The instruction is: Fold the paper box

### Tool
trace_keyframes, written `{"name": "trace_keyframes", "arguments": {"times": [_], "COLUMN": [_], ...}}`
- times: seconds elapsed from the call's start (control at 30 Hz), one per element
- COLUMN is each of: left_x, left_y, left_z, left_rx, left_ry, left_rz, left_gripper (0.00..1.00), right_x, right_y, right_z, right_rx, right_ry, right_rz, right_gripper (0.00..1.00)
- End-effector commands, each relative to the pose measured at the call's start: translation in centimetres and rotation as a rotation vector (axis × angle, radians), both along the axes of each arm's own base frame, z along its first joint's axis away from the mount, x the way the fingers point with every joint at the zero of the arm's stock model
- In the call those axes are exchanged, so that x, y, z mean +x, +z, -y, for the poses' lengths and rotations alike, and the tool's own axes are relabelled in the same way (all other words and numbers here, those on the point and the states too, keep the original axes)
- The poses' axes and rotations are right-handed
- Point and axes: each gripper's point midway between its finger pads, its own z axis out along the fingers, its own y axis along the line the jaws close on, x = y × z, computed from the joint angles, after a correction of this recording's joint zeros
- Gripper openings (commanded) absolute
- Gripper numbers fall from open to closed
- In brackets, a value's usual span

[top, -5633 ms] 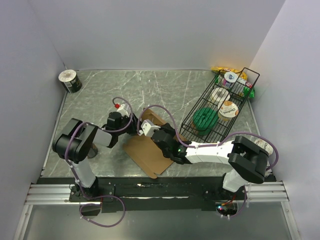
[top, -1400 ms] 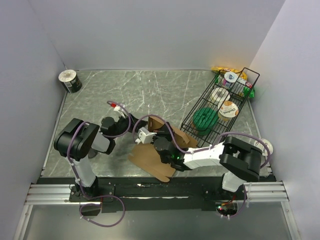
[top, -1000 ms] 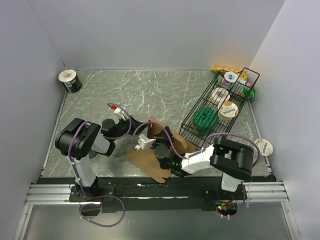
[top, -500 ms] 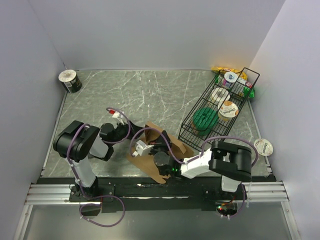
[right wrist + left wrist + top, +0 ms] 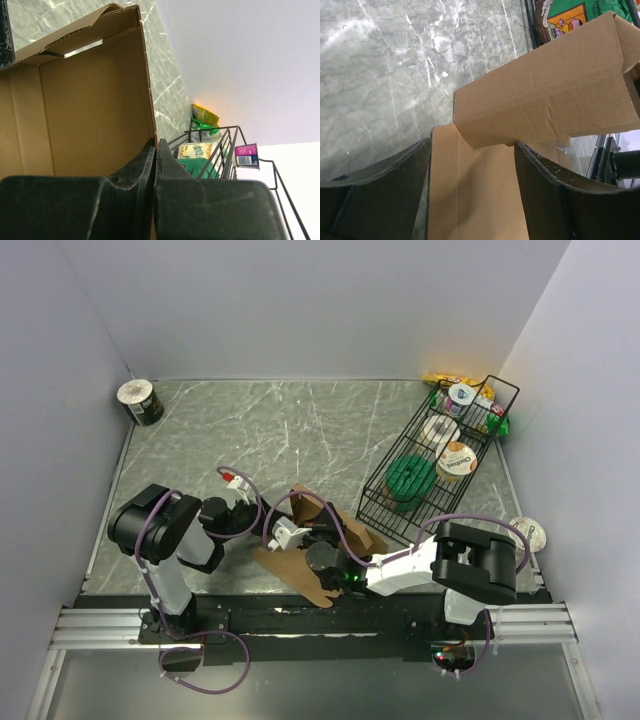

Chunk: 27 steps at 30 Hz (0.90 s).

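Right between the two robot hands, near the front edge of the table (image 5: 330, 430), sits the paper box (image 5: 295, 568). It is plain brown cardboard and only half put together. One part lies flat on the table. Another part stands up from it, bent over like a little roof.

The left gripper (image 5: 472, 146) has its two black fingers (image 5: 380, 200) far apart. The flat part of the box lies in the gap between them. The left edge of that flat part runs just beside the left finger. I cannot tell if the fingers touch the cardboard. Just past the fingertips, the raised flap (image 5: 545, 95) sticks up and leans over the flat part.

The right gripper (image 5: 155, 150) has its fingers pressed tight together. A thin cardboard wall of the box runs down into the line where the two fingers meet, so this hand is pinching the box by that wall. In this hand's own camera, the brown inside of the box spreads out to the left of the fingers.

Off beyond the right hand, well apart from the box, is a black wire basket (image 5: 393, 519) with tubs and packets in it. Far from the left hand, in the back corner of the table, is a small round thing (image 5: 140, 402), dark with a white end.
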Motion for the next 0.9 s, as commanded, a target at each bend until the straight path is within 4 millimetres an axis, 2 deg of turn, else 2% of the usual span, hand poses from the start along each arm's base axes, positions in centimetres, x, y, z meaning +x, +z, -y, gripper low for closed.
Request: {"name": "trace_keyframes", "arguments": {"times": [0.0,0.47,0.87], "left_x": [0.8,3.9,5.1], "left_y": [6.1,7.9,10.1], "left_z": [1.7,3.2,3.9], "left_rx": [-0.095,-0.027,0.019], "left_ry": [-0.081,-0.057,-0.046], "left_rz": [0.312,0.418,0.530], "left_gripper": [0.73,0.72,0.69], "right_x": [-0.7,-1.0,-1.2], "right_y": [-2.1,-2.9,-3.3], "right_z": [-1.2,-1.5,-1.8], "right_rx": [0.030,0.037,0.048], "right_ry": [0.074,0.084,0.095], "right_rz": [-0.086,-0.134,-0.163], "right_gripper": [0.00,0.00,0.00]}}
